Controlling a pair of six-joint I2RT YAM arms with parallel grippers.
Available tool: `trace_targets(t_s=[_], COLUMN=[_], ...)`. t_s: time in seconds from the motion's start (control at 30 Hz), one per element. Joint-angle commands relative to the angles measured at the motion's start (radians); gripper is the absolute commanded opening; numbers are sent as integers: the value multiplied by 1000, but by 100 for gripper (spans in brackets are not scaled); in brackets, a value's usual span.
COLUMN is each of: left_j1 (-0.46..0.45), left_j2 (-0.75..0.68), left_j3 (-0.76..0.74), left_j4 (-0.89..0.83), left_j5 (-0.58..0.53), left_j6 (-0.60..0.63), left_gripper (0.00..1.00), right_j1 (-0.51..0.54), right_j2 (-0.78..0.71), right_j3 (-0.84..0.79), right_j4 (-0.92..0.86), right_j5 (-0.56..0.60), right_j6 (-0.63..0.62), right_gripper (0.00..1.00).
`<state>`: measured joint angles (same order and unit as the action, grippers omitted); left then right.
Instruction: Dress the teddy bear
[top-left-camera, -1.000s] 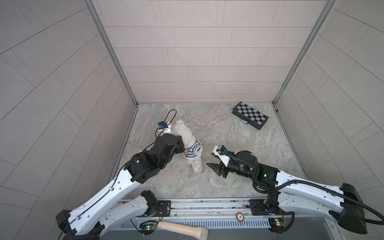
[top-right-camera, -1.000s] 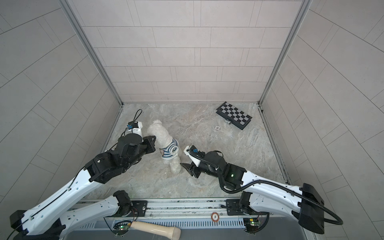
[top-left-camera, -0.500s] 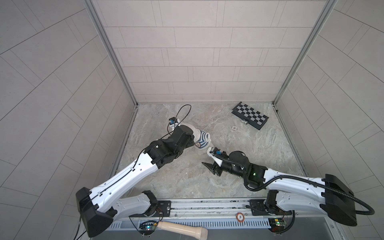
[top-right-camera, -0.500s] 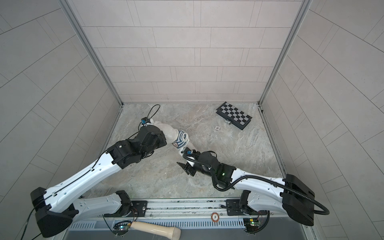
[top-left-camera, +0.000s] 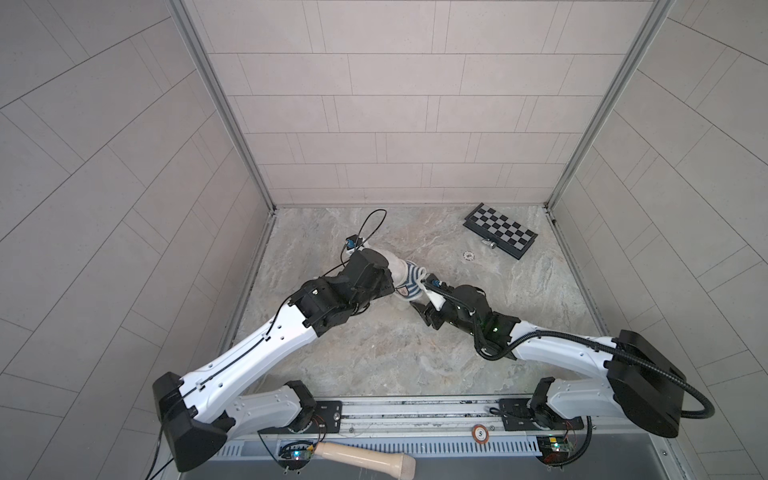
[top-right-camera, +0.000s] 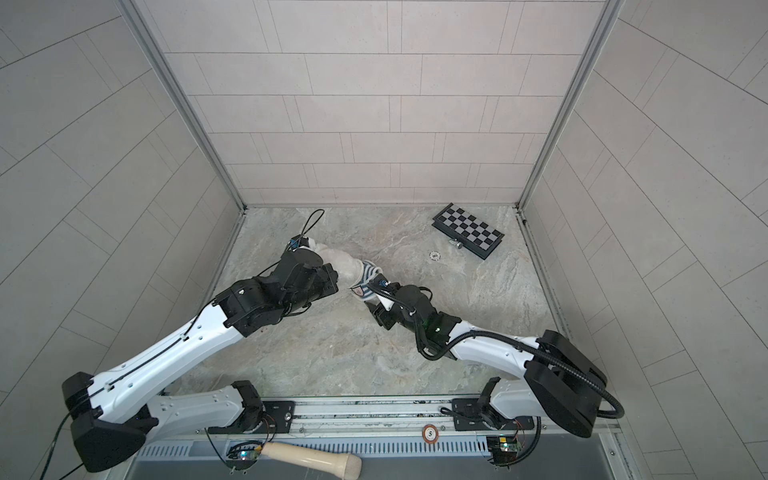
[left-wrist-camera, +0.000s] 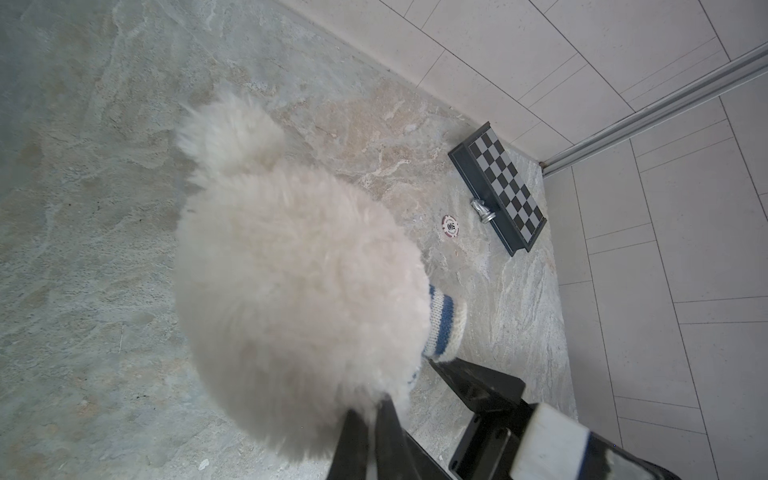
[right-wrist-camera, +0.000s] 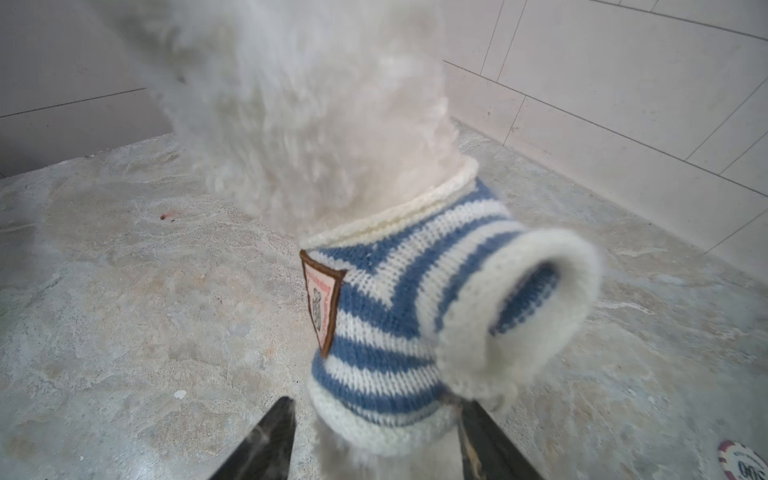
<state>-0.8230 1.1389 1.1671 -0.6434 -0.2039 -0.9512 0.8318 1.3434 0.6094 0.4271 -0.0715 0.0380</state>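
Gripping teddy bear (left-wrist-camera: 291, 270): left pincer (left-wrist-camera: 376, 415) | right pincer (right-wrist-camera: 376, 403) apart | marbled floor (top-left-camera: 415, 357), tiled walls (top-left-camera: 395, 104)

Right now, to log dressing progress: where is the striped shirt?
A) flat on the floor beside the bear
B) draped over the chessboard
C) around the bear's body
C: in the right wrist view the striped shirt wraps the teddy bear, its collar snug under the fur.
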Motion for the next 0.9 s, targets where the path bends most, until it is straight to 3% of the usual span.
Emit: trace_targets(t_s=[0.0,0.1,0.2,0.4,0.53,0.67,0.77,0.87], left_j1=[-9,-11,-11,-1,4,-2,-42,-44], left_j2=[-7,-11,-21,-41,-66,-90,-88,-85], left_j3=[50,54,49,68,94,157,196,151], left_j4=[-3,-11,-12,-23,-49,-122,-186,-158], left_j5=[7,11,13,16,38,68,36,42], left_j6=[-6,-3,-6,0,14,46,64,72], left_gripper=[0,0,0,0,0,0,0,0], right_j1=[-17,-23,-25,-22,4,10,-8,-82], right_j2=[49,72,79,-20,-169,-286,-297,-252], right_j3=[50,76,101,84,112,214,297,319], right_j4=[83,90,53,-41,-218,-485,-663,-714], right_j5=[-45,-55,-57,-96,-121,-266,-357,-510], right_j6=[2,-4,-19,-22,2,95,175,281], right_gripper=[61,53,28,0,0,0,0,0])
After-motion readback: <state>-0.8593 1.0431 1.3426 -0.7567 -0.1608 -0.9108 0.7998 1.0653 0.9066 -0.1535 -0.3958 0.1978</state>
